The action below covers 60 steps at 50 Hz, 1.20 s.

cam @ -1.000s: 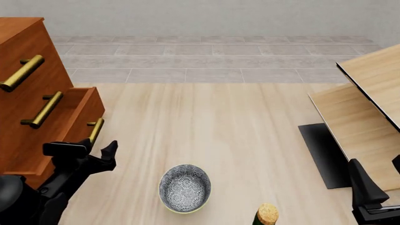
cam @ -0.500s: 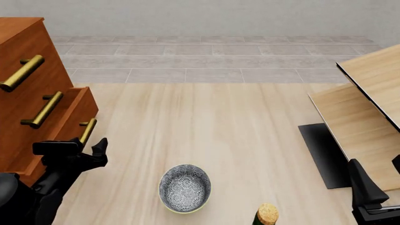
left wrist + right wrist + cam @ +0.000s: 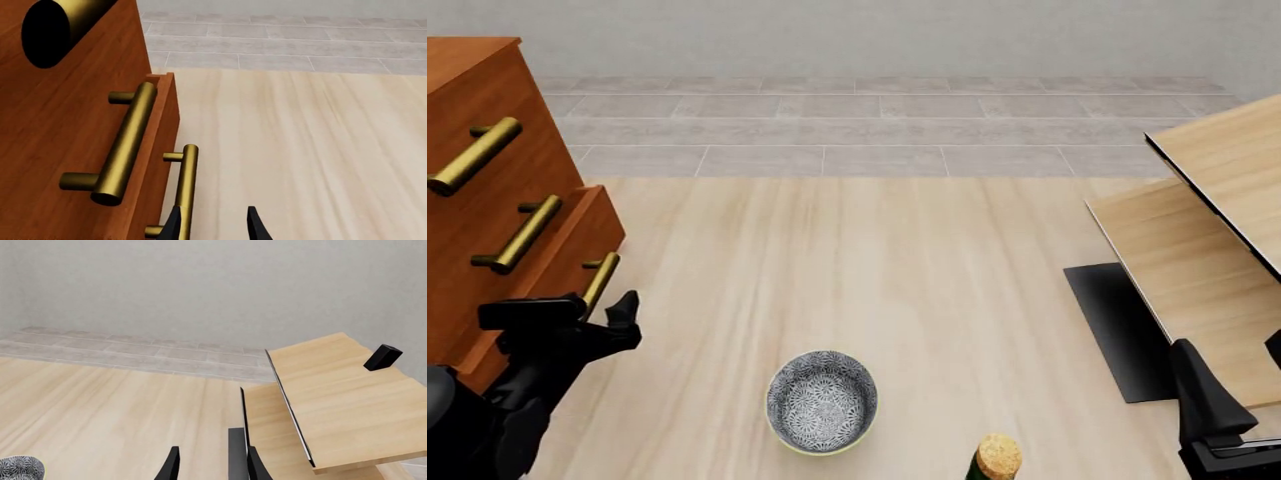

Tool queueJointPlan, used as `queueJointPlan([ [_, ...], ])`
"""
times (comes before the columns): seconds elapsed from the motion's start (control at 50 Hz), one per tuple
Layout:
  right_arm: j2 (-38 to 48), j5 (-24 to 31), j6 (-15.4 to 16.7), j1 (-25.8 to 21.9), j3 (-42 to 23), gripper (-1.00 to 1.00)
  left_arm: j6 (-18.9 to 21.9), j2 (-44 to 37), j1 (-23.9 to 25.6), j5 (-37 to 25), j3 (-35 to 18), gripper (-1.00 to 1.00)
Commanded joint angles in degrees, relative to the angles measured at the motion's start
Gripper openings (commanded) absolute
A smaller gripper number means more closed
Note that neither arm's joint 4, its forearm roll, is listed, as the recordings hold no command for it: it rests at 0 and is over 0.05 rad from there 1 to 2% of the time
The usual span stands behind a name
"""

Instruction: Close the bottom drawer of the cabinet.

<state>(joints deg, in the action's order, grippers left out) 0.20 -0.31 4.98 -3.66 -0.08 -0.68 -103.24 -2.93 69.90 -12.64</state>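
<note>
The reddish-brown cabinet [image 3: 481,100] stands at the left edge of the table. Its bottom drawer [image 3: 571,250] sticks out a little past the two drawers above it. In the left wrist view the bottom drawer [image 3: 168,115] shows its brass bar handle [image 3: 187,185]. My left gripper [image 3: 577,312] is open at the drawer's front. One of its fingertips [image 3: 175,224] lies against the lower end of the handle, while the other stands over bare table. My right gripper [image 3: 212,466] is open and holds nothing, low at the right, far from the cabinet.
A patterned bowl [image 3: 821,400] sits on the table in front of me, and a cork-topped bottle [image 3: 998,458] stands at the near edge. Pale wood panels [image 3: 1214,230] over a black mat [image 3: 1114,325] fill the right side, by my right arm [image 3: 1214,420].
The bottom drawer has slid further into the cabinet. My left gripper has moved left with it, staying against the handle. The right arm has not moved.
</note>
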Motion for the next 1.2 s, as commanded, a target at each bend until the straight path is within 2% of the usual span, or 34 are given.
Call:
queueJointPlan([
  [0.02,-0.1,0.0,0.3,0.0,0.0,1.00,0.7,-2.4,-2.6,0.0,0.0,1.00],
  [1.2,-0.1,0.0,0.4,-0.2,0.0,1.00,4.9,-4.7,-8.5,0.0,-2.0,1.00],
])
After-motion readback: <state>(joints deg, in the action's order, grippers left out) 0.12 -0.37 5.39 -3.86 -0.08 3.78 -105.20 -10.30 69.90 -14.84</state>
